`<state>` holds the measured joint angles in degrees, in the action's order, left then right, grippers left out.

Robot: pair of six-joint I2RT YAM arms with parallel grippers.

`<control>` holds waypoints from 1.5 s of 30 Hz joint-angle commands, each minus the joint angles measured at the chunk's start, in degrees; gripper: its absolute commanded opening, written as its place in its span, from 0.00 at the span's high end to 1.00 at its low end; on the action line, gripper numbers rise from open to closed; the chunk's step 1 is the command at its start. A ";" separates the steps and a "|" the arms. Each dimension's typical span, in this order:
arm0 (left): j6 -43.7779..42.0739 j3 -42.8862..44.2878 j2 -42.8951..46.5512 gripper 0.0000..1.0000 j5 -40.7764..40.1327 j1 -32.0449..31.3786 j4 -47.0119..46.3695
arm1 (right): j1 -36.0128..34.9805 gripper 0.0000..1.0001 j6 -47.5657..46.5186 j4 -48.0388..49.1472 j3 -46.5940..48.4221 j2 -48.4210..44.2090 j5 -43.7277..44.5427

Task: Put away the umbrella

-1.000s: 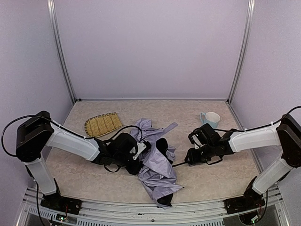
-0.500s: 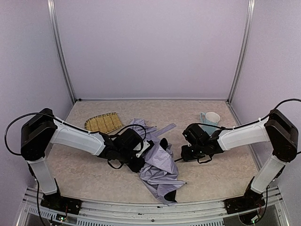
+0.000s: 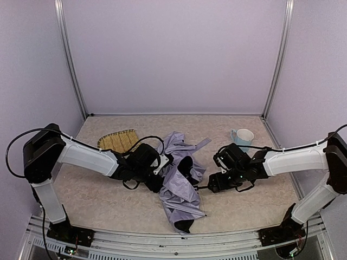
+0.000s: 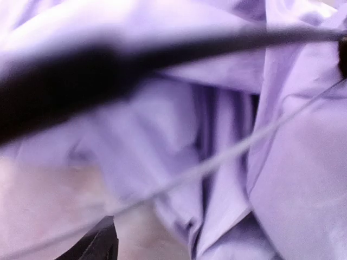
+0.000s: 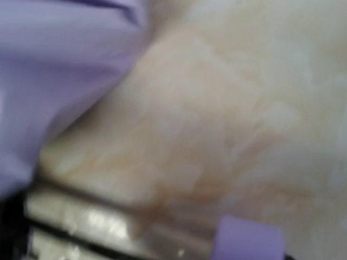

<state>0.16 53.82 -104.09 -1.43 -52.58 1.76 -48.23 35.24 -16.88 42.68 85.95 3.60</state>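
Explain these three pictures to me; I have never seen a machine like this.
Two robot arms are bolted at the table's near edge, each ending in a two-finger gripper. The wide picture looks down from above and behind them; the two blurry close-ups come from wrist cameras. On the table lie a crumpled lavender umbrella, a woven tray and a mug. The left gripper is buried in the fabric; the right gripper sits at the handle end of the shaft. Whether either actually grips is unclear.

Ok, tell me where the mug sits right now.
In the top view, the mug stands at the right rear, just behind the right arm, right of the umbrella.
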 commanded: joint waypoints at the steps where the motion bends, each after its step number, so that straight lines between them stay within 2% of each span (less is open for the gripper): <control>1: 0.08 0.14 2.47 0.23 -8.27 2.13 -8.00 | 0.15 0.19 -3.73 -3.42 2.65 -4.80 -8.57; 7: -1.25 -0.70 4.20 0.08 -10.08 2.22 -6.44 | 6.37 0.15 -4.58 -4.30 -1.01 -10.42 -8.60; 15: -1.59 -1.44 6.45 0.04 -13.12 2.64 -6.28 | 9.80 0.14 -6.48 -3.27 -1.79 -8.66 -9.46; 18: 0.43 -2.59 9.82 0.04 -12.44 2.63 -4.92 | 11.05 0.21 -6.71 -2.13 -2.32 -8.33 -9.91; 22: 5.56 -6.75 15.01 0.10 -11.01 3.05 -4.07 | 13.01 0.46 -6.22 0.17 -3.14 -7.68 -11.77; 23: 6.52 -7.75 15.43 0.13 -9.85 3.28 -3.90 | 13.06 0.48 -5.97 0.73 -3.14 -7.15 -12.24; 28: 9.10 -11.37 12.38 0.29 -3.41 3.45 -5.24 | 13.05 0.47 -5.70 3.41 -3.41 -2.70 -16.85; 32: 9.44 -11.08 7.08 0.32 1.09 3.36 -9.28 | 13.07 0.47 -5.11 6.50 -4.33 -0.36 -17.89; 37: 6.66 -6.10 0.98 0.31 3.36 2.05 -14.31 | 12.04 0.58 -4.96 9.46 -3.52 4.11 -17.99; 41: 6.48 2.59 -6.17 0.33 2.77 0.58 -9.92 | 9.39 0.70 -5.61 10.07 -1.32 7.77 -17.02; 45: 6.96 6.99 -11.28 0.35 2.97 -1.75 -8.61 | 4.51 0.73 -8.35 10.42 2.72 11.68 -16.85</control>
<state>5.91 56.18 -109.78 -4.38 -50.02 -5.28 -36.47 29.98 -8.36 42.65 91.77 -6.11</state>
